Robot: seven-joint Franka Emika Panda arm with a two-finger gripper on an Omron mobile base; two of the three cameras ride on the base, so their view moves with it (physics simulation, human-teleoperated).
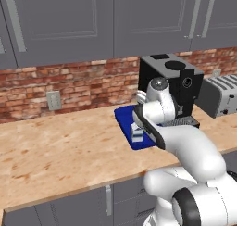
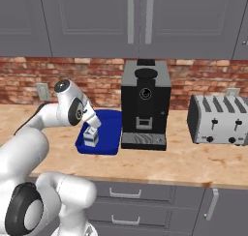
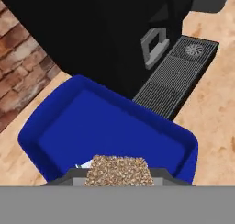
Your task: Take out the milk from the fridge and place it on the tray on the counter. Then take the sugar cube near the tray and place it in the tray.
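Note:
The dark blue tray (image 1: pixel 123 116) (image 2: pixel 110 122) (image 3: pixel 114 124) lies on the counter (image 1: pixel 60 146) just left of the coffee machine. The milk (image 1: pixel 137 133) (image 2: pixel 90 138) stands upright in the tray's near part, a small white carton with a blue band. My gripper (image 2: pixel 93 126) (image 3: pixel 117 173) hangs over the tray, right above the milk, shut on the sugar cube (image 3: pixel 117 169), a tan speckled lump between the fingertips. In the hand view a white sliver of the carton shows just left of the cube. The fridge is out of view.
A black coffee machine (image 1: pixel 172 84) (image 2: pixel 145 104) (image 3: pixel 92 35) stands against the tray's right side, its drip grate (image 3: pixel 176 81) close by. A silver toaster (image 1: pixel 221 96) (image 2: pixel 220 119) sits further right. A brick wall and grey upper cabinets are behind.

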